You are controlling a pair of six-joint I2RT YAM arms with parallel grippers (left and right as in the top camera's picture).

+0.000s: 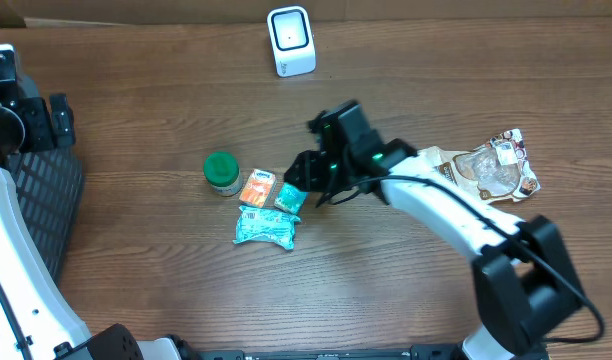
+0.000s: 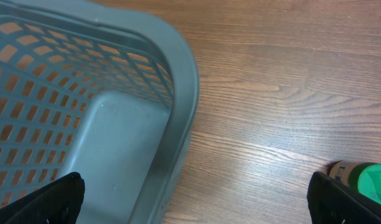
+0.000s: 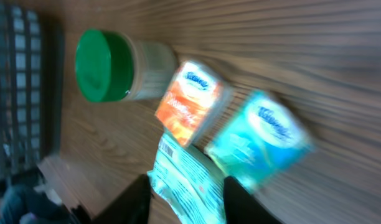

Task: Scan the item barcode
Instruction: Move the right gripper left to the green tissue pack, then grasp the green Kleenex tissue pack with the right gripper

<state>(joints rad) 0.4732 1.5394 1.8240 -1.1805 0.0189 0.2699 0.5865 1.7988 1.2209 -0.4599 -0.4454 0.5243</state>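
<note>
- The pale teal packet [image 1: 264, 228] lies flat near the middle of the worktop; the right wrist view shows a barcode on it.
- A teal tissue pack [image 1: 289, 198] and an orange tissue pack [image 1: 256, 188] lie just beside its far side, with a green-lidded jar [image 1: 222, 172] next to the orange one.
- The right tool [image 1: 306, 186] hangs over the teal pack with its fingers partly apart; they pinch nothing.
- The left tool [image 2: 197, 204] is spread wide over a grey basket [image 2: 187, 81] at the left edge.
- A white scanner [image 1: 291, 40] stands by the far edge.
</note>
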